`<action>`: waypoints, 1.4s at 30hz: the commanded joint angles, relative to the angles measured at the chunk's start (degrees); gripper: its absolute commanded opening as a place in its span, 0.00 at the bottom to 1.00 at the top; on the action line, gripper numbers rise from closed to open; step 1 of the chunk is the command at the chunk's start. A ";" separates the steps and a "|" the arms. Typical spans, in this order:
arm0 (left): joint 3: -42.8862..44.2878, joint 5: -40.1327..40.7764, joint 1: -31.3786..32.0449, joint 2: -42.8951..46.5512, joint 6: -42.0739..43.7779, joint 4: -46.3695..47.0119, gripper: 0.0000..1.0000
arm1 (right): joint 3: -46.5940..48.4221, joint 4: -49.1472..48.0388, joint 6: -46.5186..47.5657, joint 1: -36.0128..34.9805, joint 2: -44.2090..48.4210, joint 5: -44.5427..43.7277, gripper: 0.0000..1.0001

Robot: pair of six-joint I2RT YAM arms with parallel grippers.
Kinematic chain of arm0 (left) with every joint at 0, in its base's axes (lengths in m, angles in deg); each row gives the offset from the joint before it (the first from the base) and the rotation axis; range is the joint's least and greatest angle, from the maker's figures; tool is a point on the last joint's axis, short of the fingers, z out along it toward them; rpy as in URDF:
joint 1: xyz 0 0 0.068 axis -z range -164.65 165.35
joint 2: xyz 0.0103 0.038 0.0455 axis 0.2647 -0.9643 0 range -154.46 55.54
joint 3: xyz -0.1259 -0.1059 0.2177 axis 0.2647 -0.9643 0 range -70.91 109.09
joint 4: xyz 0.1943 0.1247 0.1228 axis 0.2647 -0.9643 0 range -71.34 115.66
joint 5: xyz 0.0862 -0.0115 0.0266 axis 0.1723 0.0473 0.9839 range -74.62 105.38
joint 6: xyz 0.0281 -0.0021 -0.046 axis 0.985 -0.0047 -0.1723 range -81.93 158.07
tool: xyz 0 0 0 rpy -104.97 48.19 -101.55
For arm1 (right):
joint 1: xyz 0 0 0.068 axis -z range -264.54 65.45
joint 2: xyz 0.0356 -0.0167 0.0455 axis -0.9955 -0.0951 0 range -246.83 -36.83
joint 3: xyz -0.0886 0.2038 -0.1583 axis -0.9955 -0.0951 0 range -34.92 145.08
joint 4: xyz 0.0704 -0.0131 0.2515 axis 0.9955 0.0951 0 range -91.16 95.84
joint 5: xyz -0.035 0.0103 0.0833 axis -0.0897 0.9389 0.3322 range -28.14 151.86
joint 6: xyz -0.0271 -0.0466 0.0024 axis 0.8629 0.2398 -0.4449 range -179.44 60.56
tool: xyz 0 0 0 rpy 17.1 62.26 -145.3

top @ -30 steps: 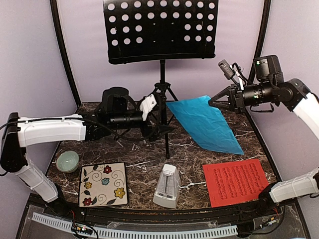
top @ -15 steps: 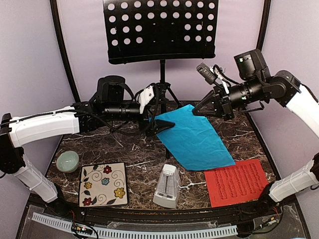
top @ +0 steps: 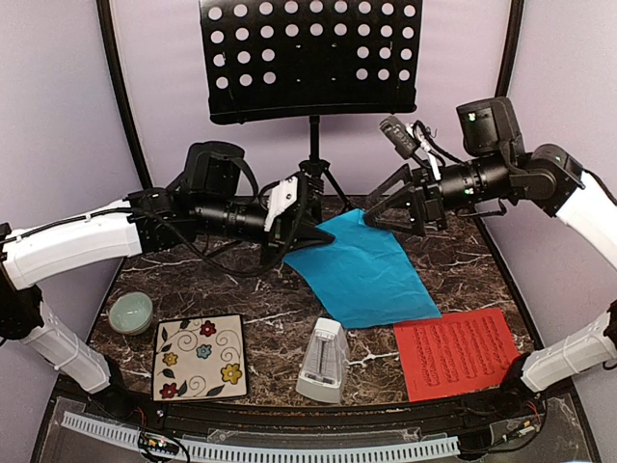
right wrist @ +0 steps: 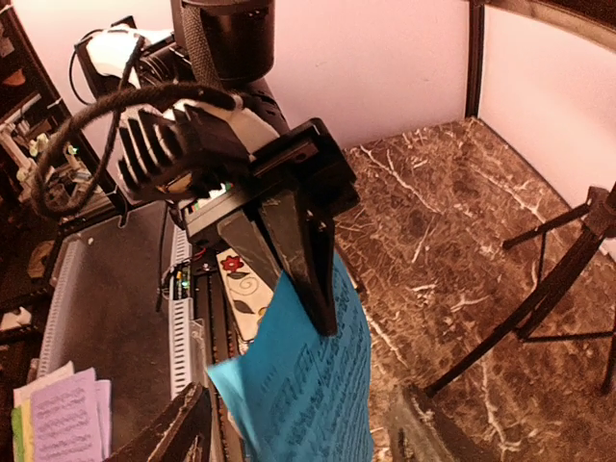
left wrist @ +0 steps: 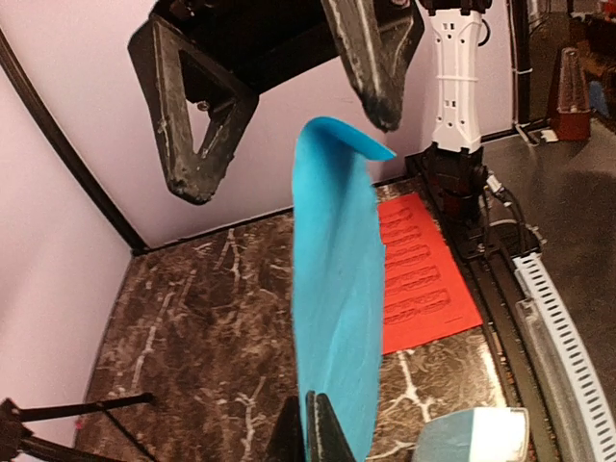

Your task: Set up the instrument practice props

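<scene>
- I see the dark marbled table top [top: 260, 309] filling the work area, with both arms reaching in over it from the sides.
- The black tripod music stand with a hole-perforated desk [top: 308, 58] stands at the back centre. Its desk is high above the table and its legs are on the marble behind the two grippers.
- The blue printed music sheet [top: 362, 275] is in the middle, in front of the stand legs and between the two grippers. Its upper end is raised off the marble. Its lower corner comes close to the red sheet, and I cannot tell if they touch.
- The left gripper [right wrist: 322, 313] has its jaws pressed together on the upper left edge of the blue sheet, so the paper hangs from this pinch.
- The right gripper [top: 381, 214] has its jaws spread wide. In the right wrist view the free corner of the blue sheet lies in the gap between them. In the left wrist view this corner is very near one finger [left wrist: 375, 58], but I cannot tell if there is contact.
- The red printed music sheet [top: 453, 352] lies flat at the near right.
- The square flower-patterned tile [top: 200, 355] lies flat at the near left.
- The small white pyramid-shaped metronome [top: 325, 360] lies on its back between the tile and the red sheet.
- The pale green bowl [top: 130, 312] sits just beyond the tile, near the left edge.
</scene>
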State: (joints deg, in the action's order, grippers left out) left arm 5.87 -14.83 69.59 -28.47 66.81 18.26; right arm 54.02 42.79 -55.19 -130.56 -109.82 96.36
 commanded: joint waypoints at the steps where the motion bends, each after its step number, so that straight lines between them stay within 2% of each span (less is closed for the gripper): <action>1: -2.58 14.84 1.48 8.42 2.34 4.23 0.00 | -7.80 -15.18 -9.96 1.16 6.08 -5.58 0.70; 5: -4.32 25.84 1.48 12.91 5.84 7.20 0.00 | -17.71 -24.90 -23.21 8.80 11.27 -9.55 0.86; 10: -10.17 33.66 1.57 18.80 8.89 15.98 0.00 | -31.01 -38.68 -46.54 18.43 14.93 -0.48 0.95; 13: -10.37 36.25 1.57 19.95 9.27 16.14 0.00 | -32.96 -41.33 -55.96 19.56 15.12 1.72 0.95; 17: -10.12 34.45 2.17 20.09 8.71 15.31 0.00 | -39.80 -58.86 -74.12 18.94 16.23 5.21 0.97; 18: -9.96 34.37 2.51 19.72 8.75 15.23 0.00 | -40.20 -60.54 -76.50 18.73 16.36 5.16 0.98; 21: -8.63 37.17 4.14 17.46 10.01 14.65 0.00 | -39.48 -60.81 -80.40 18.05 16.11 5.83 1.00; 26: -2.93 48.23 5.53 10.32 10.33 13.03 0.00 | -39.38 -58.32 -82.94 17.75 15.45 7.84 1.00; 31: -0.65 50.72 6.73 7.25 9.28 13.38 0.00 | -43.00 -66.96 -91.10 15.38 14.53 8.66 1.00; 34: 0.12 52.34 6.84 5.66 9.44 13.57 0.00 | -41.78 -62.98 -90.64 13.89 13.81 8.77 1.00; 38: -0.34 49.01 7.70 5.55 8.98 14.43 0.00 | -41.28 -64.90 -91.64 11.68 12.61 6.99 1.00; 42: -5.00 36.77 9.07 9.54 9.35 17.50 0.00 | -42.60 -69.11 -94.47 11.57 10.30 4.71 1.00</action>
State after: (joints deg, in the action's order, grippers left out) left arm 3.83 32.11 77.24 -23.47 76.42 31.99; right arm 11.93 -19.75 -146.18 -118.50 -97.85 103.64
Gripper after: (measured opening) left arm 0.011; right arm 0.999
